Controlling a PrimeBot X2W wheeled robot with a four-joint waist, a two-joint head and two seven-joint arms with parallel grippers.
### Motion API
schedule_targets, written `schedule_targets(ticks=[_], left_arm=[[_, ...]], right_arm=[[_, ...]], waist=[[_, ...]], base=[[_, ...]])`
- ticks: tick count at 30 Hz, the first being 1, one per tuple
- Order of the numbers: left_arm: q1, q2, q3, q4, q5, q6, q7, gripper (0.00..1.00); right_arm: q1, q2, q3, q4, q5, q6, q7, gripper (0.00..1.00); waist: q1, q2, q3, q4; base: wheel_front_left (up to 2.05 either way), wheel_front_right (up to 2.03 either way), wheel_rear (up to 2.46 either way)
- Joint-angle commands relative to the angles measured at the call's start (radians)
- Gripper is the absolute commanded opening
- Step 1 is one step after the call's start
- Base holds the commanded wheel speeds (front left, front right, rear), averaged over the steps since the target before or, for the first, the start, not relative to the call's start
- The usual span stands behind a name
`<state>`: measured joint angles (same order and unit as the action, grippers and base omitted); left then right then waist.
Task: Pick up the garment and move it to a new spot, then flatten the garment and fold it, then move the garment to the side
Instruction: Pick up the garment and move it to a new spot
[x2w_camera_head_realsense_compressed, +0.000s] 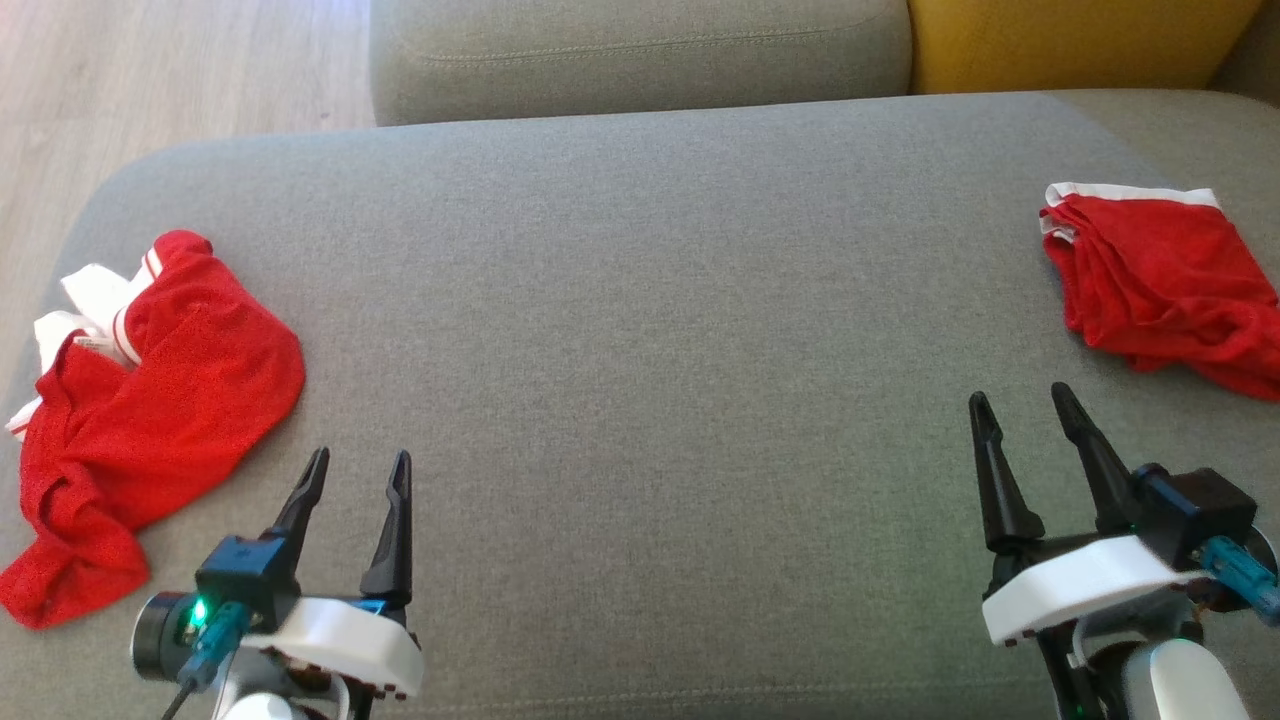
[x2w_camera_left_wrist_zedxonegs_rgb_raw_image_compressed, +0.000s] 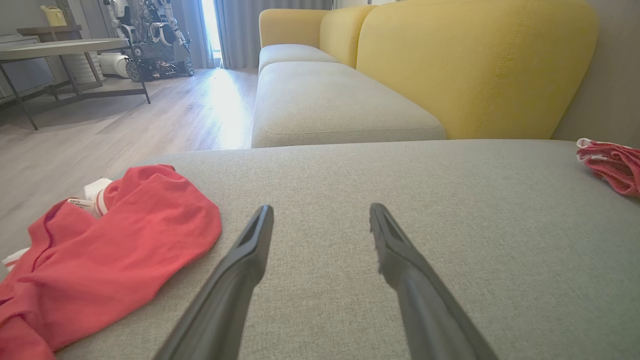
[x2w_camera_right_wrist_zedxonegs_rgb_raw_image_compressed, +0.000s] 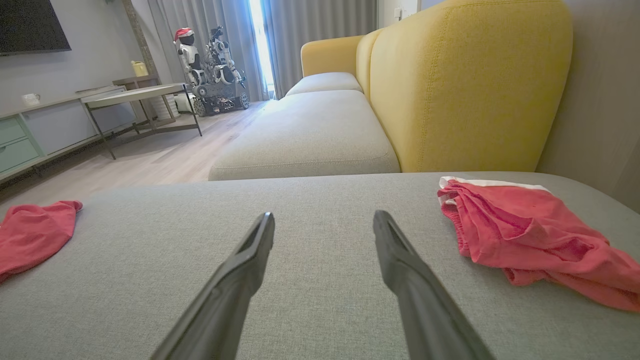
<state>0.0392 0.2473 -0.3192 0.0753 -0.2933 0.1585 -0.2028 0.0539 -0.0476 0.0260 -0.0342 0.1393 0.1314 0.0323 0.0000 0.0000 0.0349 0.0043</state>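
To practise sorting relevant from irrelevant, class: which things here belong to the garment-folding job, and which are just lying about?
Job (likely): crumpled red garment at left; left gripper; right gripper; grey cushion.
Lying about: second red garment at right; yellow backrest; table; parked robot.

Bright daylight from curtained window (x2w_camera_left_wrist_zedxonegs_rgb_raw_image_compressed: 211, 27), blown-out glare on pale wooden floor (x2w_camera_left_wrist_zedxonegs_rgb_raw_image_compressed: 222, 102). Shadows soft. Wrist views wide-angle, edges stretched. Head view slightly soft, grainy.

Grey cushion (x2w_camera_head_realsense_compressed: 640, 350): crumpled red garment (x2w_camera_head_realsense_compressed: 150, 420) at L edge; 2nd red garment (x2w_camera_head_realsense_compressed: 1160, 280), folded, at R edge. L hand (x2w_camera_head_realsense_compressed: 361, 457), R hand (x2w_camera_head_realsense_compressed: 1019, 393) over front edge, fingers apart, empty.
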Motion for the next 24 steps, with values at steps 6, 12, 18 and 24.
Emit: schedule_targets(ticks=[6, 12, 18, 24], left_arm=[[-0.045, 0.021, 0.032, -0.033, -0.008, 0.01, -0.006, 1.0], [-0.06, 0.019, 0.038, -0.029, -0.014, 0.014, -0.013, 1.0], [-0.081, 0.019, 0.052, -0.03, -0.019, 0.024, -0.023, 1.0], [-0.091, 0.02, 0.068, -0.023, -0.026, 0.032, -0.034, 1.0]], right_arm=[[-0.013, -0.003, 0.018, -0.034, -0.001, -0.001, 0.004, 1.0], [-0.013, -0.003, 0.013, -0.046, 0.0, -0.001, 0.013, 1.0], [-0.024, -0.003, 0.036, -0.061, -0.001, -0.001, 0.018, 1.0], [-0.031, -0.003, 0.06, -0.073, -0.012, -0.001, 0.032, 1.0]], waist=[[0.0, 0.0, 0.002, 0.011], [0.0, 0.0, 0.006, 0.055], [0.0, 0.0, 0.013, 0.154], [0.0, 0.0, 0.013, 0.266]], base=[[0.0, 0.0, 0.0], [0.0, 0.0, 0.0], [0.0, 0.0, 0.0], [0.0, 0.0, 0.0]])
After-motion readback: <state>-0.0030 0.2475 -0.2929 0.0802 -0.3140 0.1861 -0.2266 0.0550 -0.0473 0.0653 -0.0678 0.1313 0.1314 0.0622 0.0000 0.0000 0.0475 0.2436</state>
